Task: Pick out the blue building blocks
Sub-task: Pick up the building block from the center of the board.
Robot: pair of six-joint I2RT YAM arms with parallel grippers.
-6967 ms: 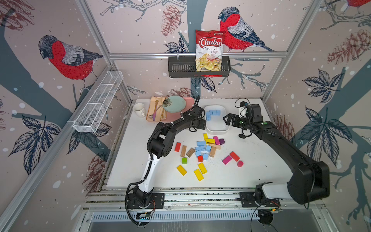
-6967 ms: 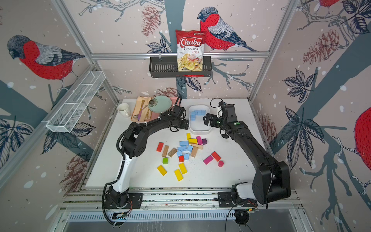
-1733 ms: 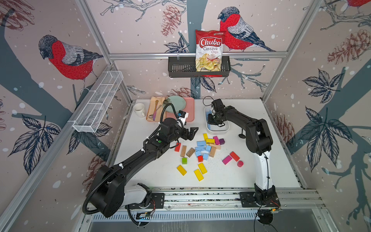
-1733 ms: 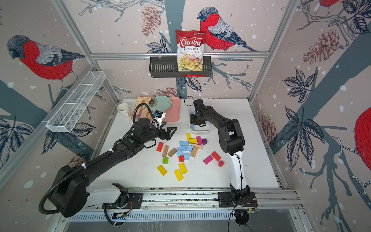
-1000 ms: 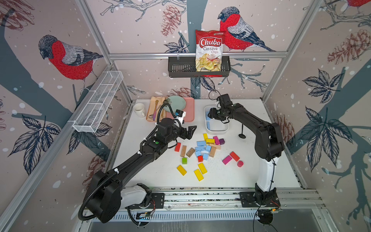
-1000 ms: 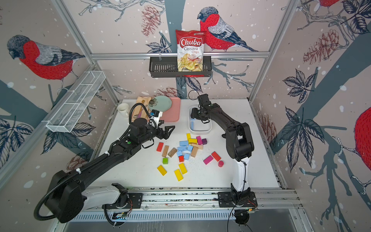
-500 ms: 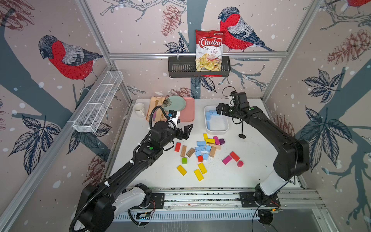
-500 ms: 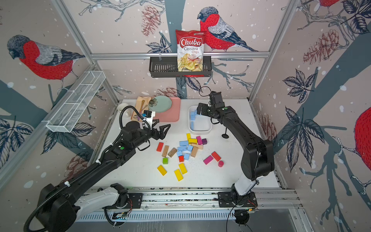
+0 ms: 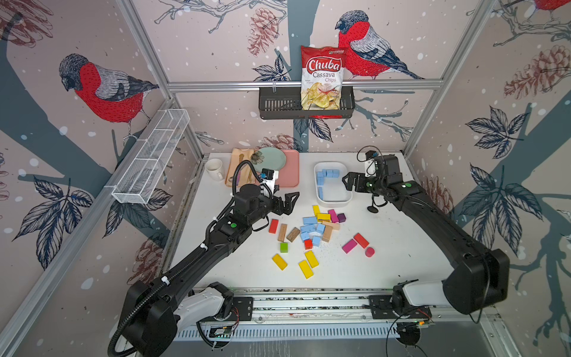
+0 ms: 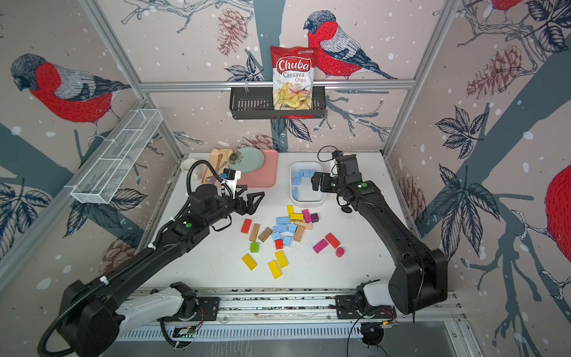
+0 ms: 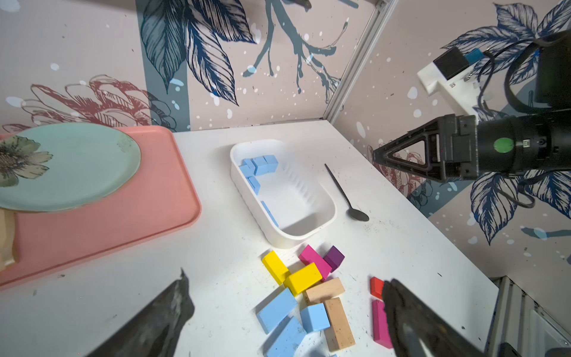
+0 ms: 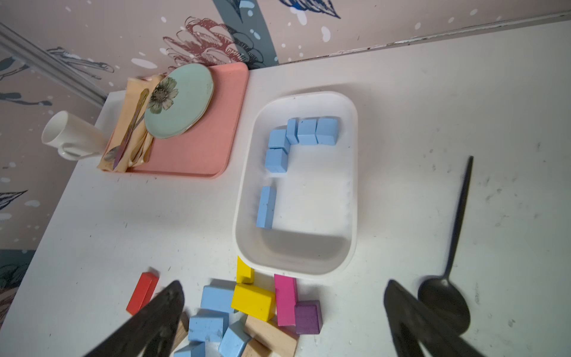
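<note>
We saw the left tool (image 9: 285, 199) hanging with its jaws spread wide and empty above the worktop (image 9: 401, 253), between the pink tray (image 9: 292, 173) and the scattered blocks. The right tool (image 9: 346, 184) was just as wide and held nothing, poised near the right-hand rim of the white tub (image 9: 335, 202). Several blue building blocks (image 12: 307, 131) lay inside that tub, most bunched toward its far left corner and one bar alone along its left wall. The loose blue blocks (image 9: 310, 220) sat on the worktop in the mixed pile just in front of the tub, touching yellow, brown and red pieces. A black spoon (image 9: 373, 209) lay on the worktop to the right of the tub.
</note>
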